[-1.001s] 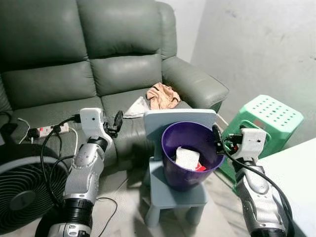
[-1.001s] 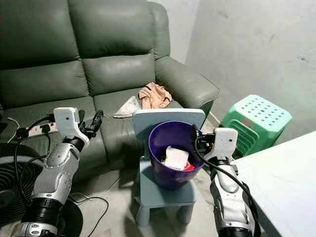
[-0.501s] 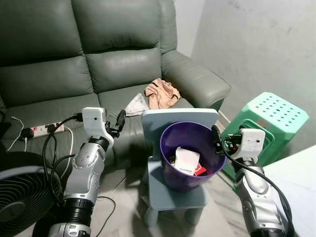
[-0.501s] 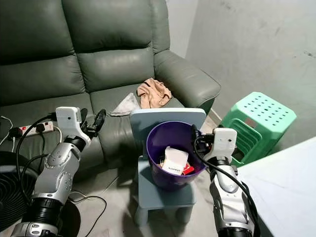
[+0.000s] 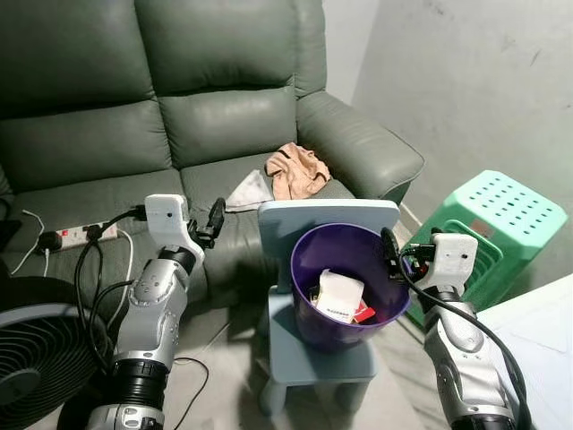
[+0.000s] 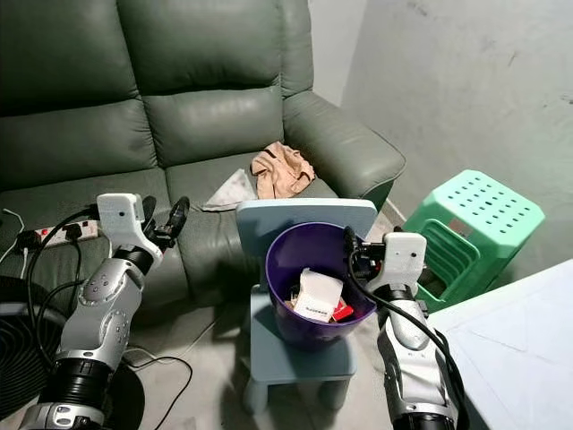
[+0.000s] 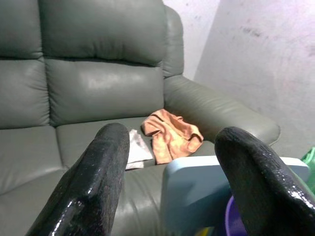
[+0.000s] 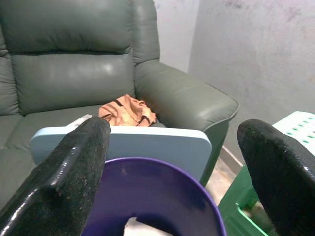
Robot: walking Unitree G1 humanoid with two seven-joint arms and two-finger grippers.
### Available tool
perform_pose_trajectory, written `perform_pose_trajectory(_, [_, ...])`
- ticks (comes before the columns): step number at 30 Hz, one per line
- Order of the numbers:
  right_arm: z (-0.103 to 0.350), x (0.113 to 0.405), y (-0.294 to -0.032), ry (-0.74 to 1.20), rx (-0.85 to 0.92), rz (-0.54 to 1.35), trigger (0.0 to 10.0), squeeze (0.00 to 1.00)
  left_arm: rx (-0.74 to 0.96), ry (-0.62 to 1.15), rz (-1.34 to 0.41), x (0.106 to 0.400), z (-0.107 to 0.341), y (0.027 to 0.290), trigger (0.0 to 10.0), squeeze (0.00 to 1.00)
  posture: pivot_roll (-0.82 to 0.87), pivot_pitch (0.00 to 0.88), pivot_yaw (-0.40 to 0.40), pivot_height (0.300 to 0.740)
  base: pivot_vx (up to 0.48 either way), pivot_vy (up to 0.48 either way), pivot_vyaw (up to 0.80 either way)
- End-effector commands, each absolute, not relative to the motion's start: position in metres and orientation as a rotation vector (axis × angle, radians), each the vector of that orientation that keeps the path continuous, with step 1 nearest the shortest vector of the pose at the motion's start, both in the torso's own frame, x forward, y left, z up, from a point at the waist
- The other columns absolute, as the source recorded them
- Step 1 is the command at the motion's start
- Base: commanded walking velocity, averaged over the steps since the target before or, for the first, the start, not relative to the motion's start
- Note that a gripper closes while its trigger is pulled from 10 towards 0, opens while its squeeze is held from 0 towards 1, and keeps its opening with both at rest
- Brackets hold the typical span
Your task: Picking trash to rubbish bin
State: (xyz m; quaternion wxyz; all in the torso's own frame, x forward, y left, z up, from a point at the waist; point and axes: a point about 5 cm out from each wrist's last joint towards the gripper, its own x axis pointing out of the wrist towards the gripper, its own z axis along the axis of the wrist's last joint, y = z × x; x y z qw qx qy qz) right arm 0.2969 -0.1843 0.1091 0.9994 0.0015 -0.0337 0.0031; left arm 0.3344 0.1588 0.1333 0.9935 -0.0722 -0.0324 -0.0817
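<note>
Right gripper point(image 8: 172, 162): fingers spread wide, nothing held; poised at rim of purple bin point(image 5: 345, 282), robot's right side. Left gripper point(image 7: 167, 167): fingers parted, nothing held; raised before sofa seat, left of bin, aimed toward the cloth.

Bin: stood on seat of small blue chair point(image 5: 313, 345); white carton point(image 5: 340, 296) and red scrap seen inside.

Trash not yet binned, est.: white tissue point(image 5: 251, 191) and crumpled orange cloth point(image 5: 295, 170), lying touching on sofa point(image 5: 206, 116) cushion behind chair. Both judged light, soft, limp, non-fragile; to be pinched at a raised fold, not at a flat edge.

Misc.: green stool point(image 5: 497, 219), power strip point(image 5: 85, 235), fan point(image 5: 36, 358).
</note>
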Motion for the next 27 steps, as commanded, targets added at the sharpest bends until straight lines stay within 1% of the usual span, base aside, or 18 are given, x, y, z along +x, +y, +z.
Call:
perform_pose_trajectory(1, [0.1111,0.2973,-0.1844,-0.070,-0.003,0.005,10.0,0.00,-0.135,-0.067,-0.171,0.3370,0.1363,0.1568,10.0,0.00,-0.02,0.000,-0.059,0.740,-0.240,0.322,-0.76])
perform_pose_trajectory(3, [0.1112,0.2973,-0.1842,-0.070,-0.004,0.006,10.0,0.00,-0.104,-0.069,-0.168,0.3370,0.1365,0.1565,10.0,0.00,-0.02,0.000,-0.060,0.740,0.000,0.000,-0.76])
perform_pose_trajectory(27, [0.1118,0.2975,-0.1829,-0.068,-0.012,0.007,10.0,0.00,-0.102,-0.075,-0.198,0.3366,0.1375,0.1532,10.0,0.00,-0.02,0.000,-0.062,0.740,0.000,0.000,-0.76])
